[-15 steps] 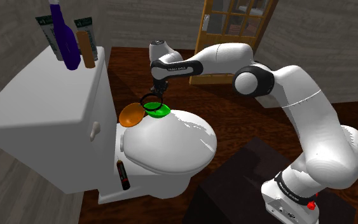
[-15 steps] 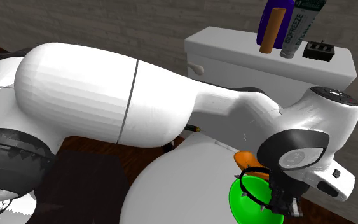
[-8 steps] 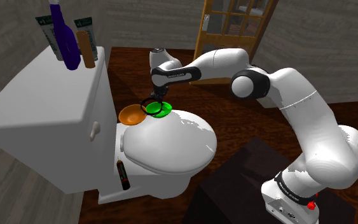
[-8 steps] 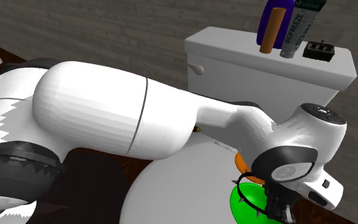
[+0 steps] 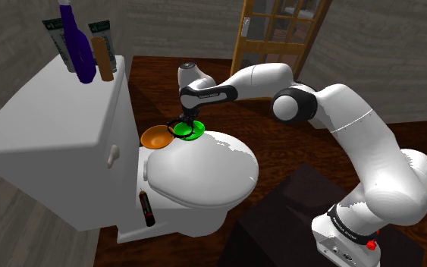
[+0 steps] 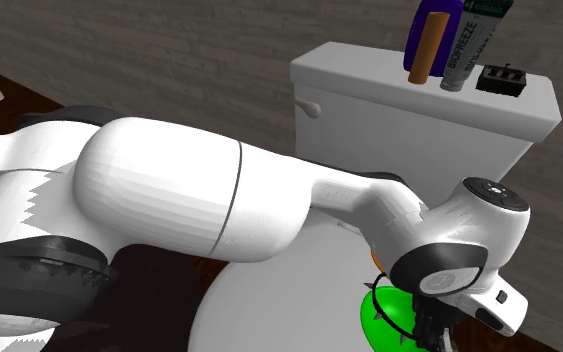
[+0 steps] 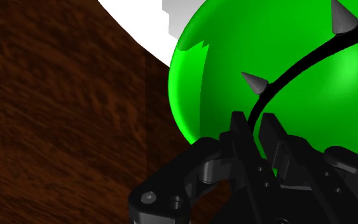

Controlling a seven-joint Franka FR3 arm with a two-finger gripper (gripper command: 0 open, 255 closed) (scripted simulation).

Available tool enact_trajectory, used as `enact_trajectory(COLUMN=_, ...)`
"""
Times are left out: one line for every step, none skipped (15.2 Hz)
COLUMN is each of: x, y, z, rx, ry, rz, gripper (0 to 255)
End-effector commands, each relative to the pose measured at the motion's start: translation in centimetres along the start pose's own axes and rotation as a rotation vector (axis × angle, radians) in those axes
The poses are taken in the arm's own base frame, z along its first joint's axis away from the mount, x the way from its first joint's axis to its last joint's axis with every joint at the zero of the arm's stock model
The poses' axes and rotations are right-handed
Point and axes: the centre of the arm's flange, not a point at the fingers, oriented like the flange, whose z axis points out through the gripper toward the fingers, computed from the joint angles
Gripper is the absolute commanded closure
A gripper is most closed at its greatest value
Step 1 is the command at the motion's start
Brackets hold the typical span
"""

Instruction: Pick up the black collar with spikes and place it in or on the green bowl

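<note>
Clasping the black spiked collar [image 7: 296, 67] between its two fingers, the tool [image 7: 255, 124] hung just above the green bowl [image 7: 215, 89], and the band arched across the bowl's hollow. Close beside the bowl, the wrist view showed the white lid's edge giving way to brown wooden floor [image 7: 56, 114].

In the shoulder view the bowl sat at the far edge of the toilet lid [image 5: 200, 171], just beside an orange bowl [image 5: 156, 137] near the tank [image 5: 52, 121]. The broad nearer part of the lid lay bare, with the dark stand [image 5: 295, 220] off to that view's right.

A purple bottle [image 5: 79, 45] and tubes stood on the tank top. The second exterior view added a small black box [image 6: 499, 78] there. Farthest back stood a wooden door [image 5: 280, 30] with glass panes.
</note>
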Motion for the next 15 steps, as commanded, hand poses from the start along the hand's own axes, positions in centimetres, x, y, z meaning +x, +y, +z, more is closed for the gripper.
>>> enact_trajectory(x=-0.1, y=0.0, z=0.2, rx=-0.001, ry=-0.003, rz=0.000, gripper=255)
enact_trajectory(x=-0.1, y=0.0, z=0.2, rx=-0.001, ry=-0.003, rz=0.000, gripper=255)
enact_trajectory(x=-0.1, y=0.0, z=0.2, rx=-0.001, ry=-0.003, rz=0.000, gripper=255)
enact_trajectory(x=-0.1, y=0.0, z=0.2, rx=-0.001, ry=-0.003, rz=0.000, gripper=255)
enact_trajectory(x=0.0, y=0.0, z=0.2, rx=-0.001, ry=-0.003, rz=0.000, gripper=0)
enact_trajectory(x=-0.1, y=0.0, z=0.2, rx=-0.001, ry=-0.003, rz=0.000, gripper=0)
enact_trajectory(x=0.0, y=0.0, z=0.2, rx=-0.001, ry=-0.003, rz=0.000, gripper=0)
enact_trajectory(x=0.0, y=0.0, z=0.2, rx=-0.001, ry=-0.003, rz=0.000, gripper=0)
enact_trajectory(x=0.0, y=0.0, z=0.2, rx=-0.001, ry=-0.003, rz=0.000, gripper=0)
enact_trajectory(x=-0.1, y=0.0, z=0.2, rx=-0.001, ry=-0.003, rz=0.000, gripper=0)
enact_trajectory(x=-0.1, y=0.0, z=-1.1, rx=-0.001, ry=-0.003, rz=0.000, gripper=0)
enact_trajectory(x=-0.1, y=0.0, z=-2.4, rx=-0.001, ry=-0.003, rz=0.000, gripper=0)
enact_trajectory(x=-0.1, y=0.0, z=-3.7, rx=-0.001, ry=-0.003, rz=0.000, gripper=0)
enact_trajectory(x=-0.1, y=0.0, z=-4.8, rx=-0.001, ry=-0.003, rz=0.000, gripper=0)
enact_trajectory(x=-0.1, y=0.0, z=-4.8, rx=-0.001, ry=-0.003, rz=0.000, gripper=0)
